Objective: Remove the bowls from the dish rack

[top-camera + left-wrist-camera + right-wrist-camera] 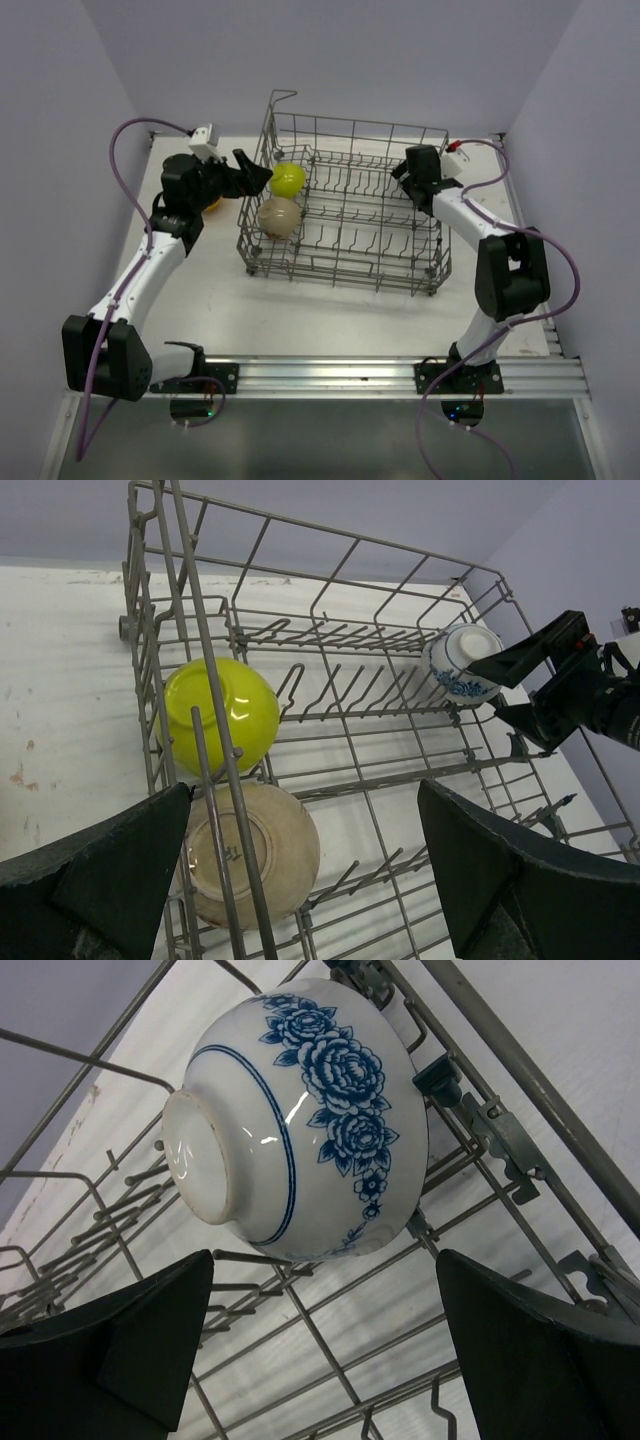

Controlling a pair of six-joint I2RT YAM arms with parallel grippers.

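Left tool (pixel 302 800): held open over the rack (pixel 350 550) edge; beige bowl (pixel 255 855) below, lime bowl (pixel 215 715) beyond.
Right tool (pixel 325 1260): held open; blue-flowered bowl (pixel 300 1110) just ahead.

Left tool (pixel 255 169) and right tool (pixel 401 179) both spread wide

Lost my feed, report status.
Left gripper, right gripper open, empty. Lime-yellow bowl, beige bowl, blue-patterned bowl in dish rack. Wall wires screen the left two.

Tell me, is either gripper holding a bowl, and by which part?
Nothing is held. The left gripper and right gripper are both open; the right one faces the blue-patterned bowl, not closed on it.
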